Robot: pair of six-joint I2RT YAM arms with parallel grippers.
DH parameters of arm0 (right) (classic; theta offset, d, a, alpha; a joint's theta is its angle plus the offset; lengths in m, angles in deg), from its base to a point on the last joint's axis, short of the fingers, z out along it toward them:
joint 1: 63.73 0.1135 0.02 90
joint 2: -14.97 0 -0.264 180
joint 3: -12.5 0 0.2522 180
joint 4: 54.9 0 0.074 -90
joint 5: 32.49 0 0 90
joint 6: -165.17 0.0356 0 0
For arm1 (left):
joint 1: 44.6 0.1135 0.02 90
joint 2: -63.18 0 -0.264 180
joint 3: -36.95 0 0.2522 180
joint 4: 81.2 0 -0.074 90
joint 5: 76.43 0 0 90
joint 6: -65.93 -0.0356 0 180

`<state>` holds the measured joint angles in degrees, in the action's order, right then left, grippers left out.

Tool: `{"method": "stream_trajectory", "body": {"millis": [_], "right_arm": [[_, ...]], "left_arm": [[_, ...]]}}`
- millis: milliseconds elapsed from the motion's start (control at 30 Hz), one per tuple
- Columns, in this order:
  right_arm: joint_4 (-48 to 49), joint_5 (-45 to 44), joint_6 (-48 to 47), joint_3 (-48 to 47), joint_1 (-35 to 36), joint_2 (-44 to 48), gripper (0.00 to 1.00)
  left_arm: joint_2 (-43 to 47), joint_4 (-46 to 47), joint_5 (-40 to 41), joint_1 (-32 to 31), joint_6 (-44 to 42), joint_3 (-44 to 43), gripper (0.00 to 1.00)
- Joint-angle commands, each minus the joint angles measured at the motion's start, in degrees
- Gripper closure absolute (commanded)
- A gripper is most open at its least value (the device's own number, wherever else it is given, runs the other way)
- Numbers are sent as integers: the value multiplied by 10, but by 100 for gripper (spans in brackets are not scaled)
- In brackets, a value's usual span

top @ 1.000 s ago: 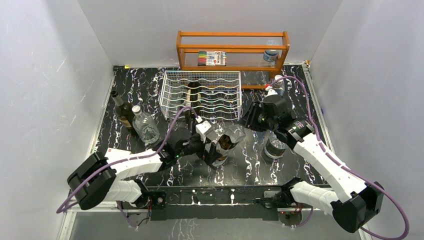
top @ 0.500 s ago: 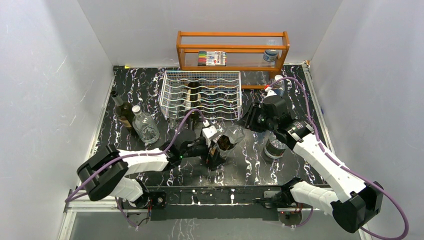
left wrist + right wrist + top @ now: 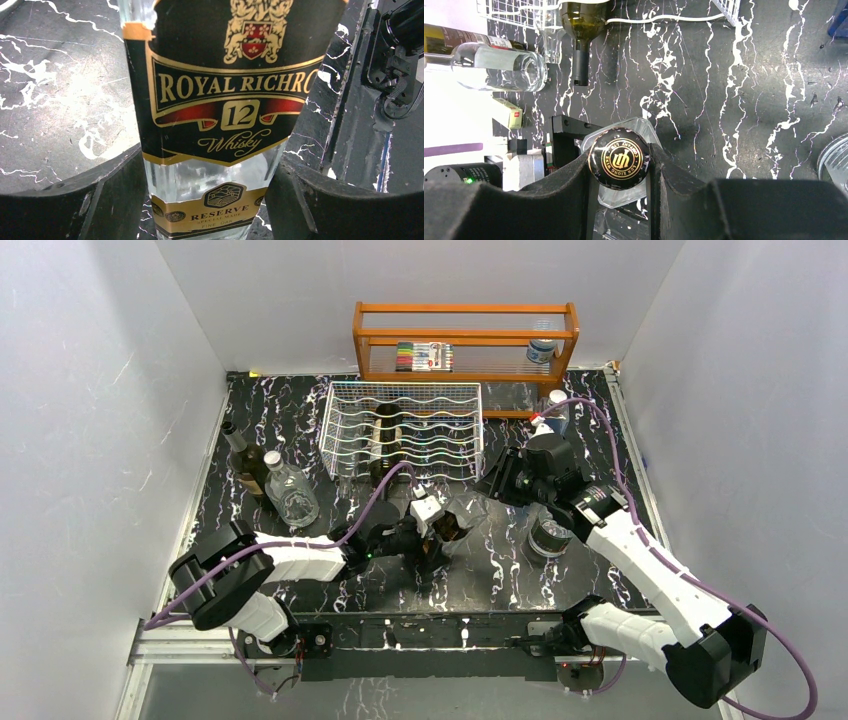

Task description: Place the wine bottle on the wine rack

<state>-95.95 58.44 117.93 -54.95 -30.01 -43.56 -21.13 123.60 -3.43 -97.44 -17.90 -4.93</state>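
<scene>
Clear glass under a black whisky label: the bottle is in front of the white wine rack, apart from it, over the near middle of the black marbled table. Your left gripper clamps its body, one finger on each side. Your right gripper has narrow-set fingers framing the black cap; whether they touch it cannot be told. One dark bottle lies in the rack.

Black-and-gold cap of a clear bottle sits between the fingers of the right gripper at 6 o'clock, can't tell if pinched. A dark wine bottle pokes out of the wine rack at 12.
</scene>
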Motion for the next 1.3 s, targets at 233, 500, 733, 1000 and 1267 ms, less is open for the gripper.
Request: {"method": "stream_trajectory", "body": {"millis": [233, 500, 733, 1000, 1267], "right_arm": [[36, 22, 16, 0, 1, 21, 100], [32, 20, 16, 1, 1, 21, 100], [23, 21, -29, -9, 1, 55, 55], [-36, -37, -121, -75, 0, 121, 32], [-130, -10, -215, -208, 0, 68, 29]], "left_arm": [[-4, 45, 4, -4, -11, -26, 16], [-1, 44, 17, -4, -20, -28, 62], [55, 10, 69, -3, -87, -30, 100], [165, -100, 76, -3, -262, -82, 100], [206, -225, 118, -3, -451, -163, 100]]}}
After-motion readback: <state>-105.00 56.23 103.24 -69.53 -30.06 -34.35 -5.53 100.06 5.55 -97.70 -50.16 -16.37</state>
